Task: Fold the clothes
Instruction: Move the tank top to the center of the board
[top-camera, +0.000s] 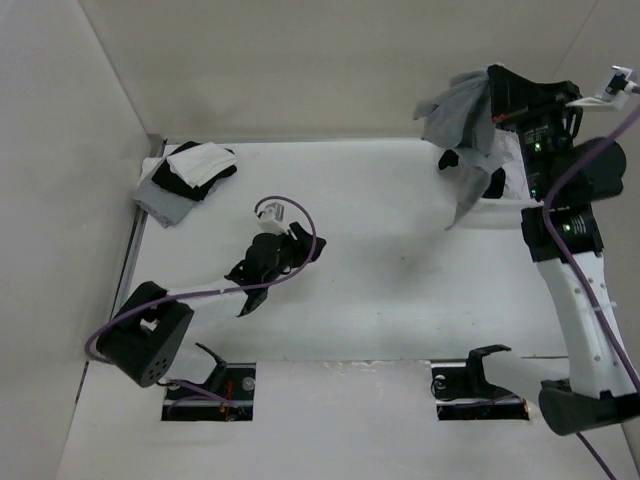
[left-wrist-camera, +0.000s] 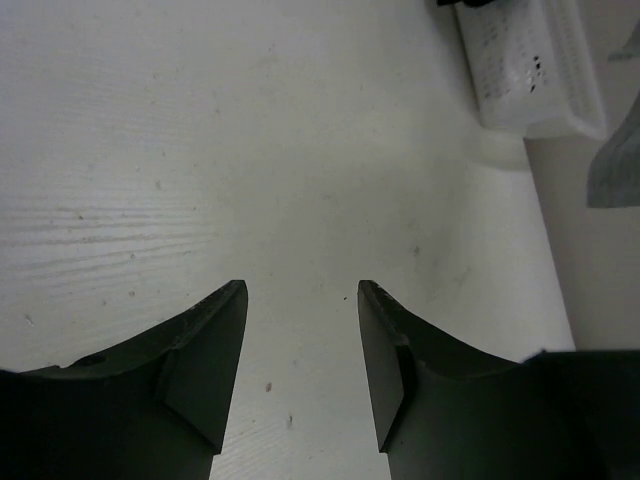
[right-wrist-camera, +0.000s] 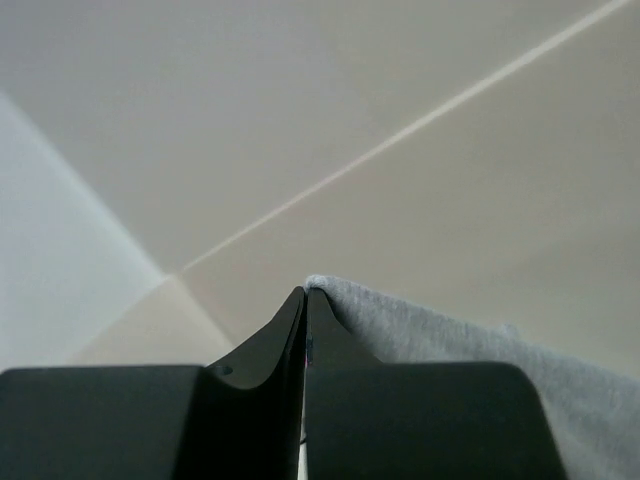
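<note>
The clothes, a light grey T-shirt (top-camera: 462, 118), hang bunched in the air at the back right, their lower end trailing down over a white basket (top-camera: 512, 212). My right gripper (top-camera: 492, 82) is raised high and shut on the shirt's top edge. In the right wrist view the closed fingertips (right-wrist-camera: 305, 292) pinch grey cloth (right-wrist-camera: 450, 340) against a plain wall. My left gripper (top-camera: 300, 238) hovers low over the table's left middle, open, with only bare table between its fingers (left-wrist-camera: 302, 290). A corner of the hanging shirt (left-wrist-camera: 615, 170) shows at the right edge of the left wrist view.
The basket (left-wrist-camera: 530, 70) at the right holds a black garment (top-camera: 494, 184) and some white cloth. A stack of folded grey, black and white clothes (top-camera: 185, 180) lies at the back left corner. Walls enclose the table at the left and back.
</note>
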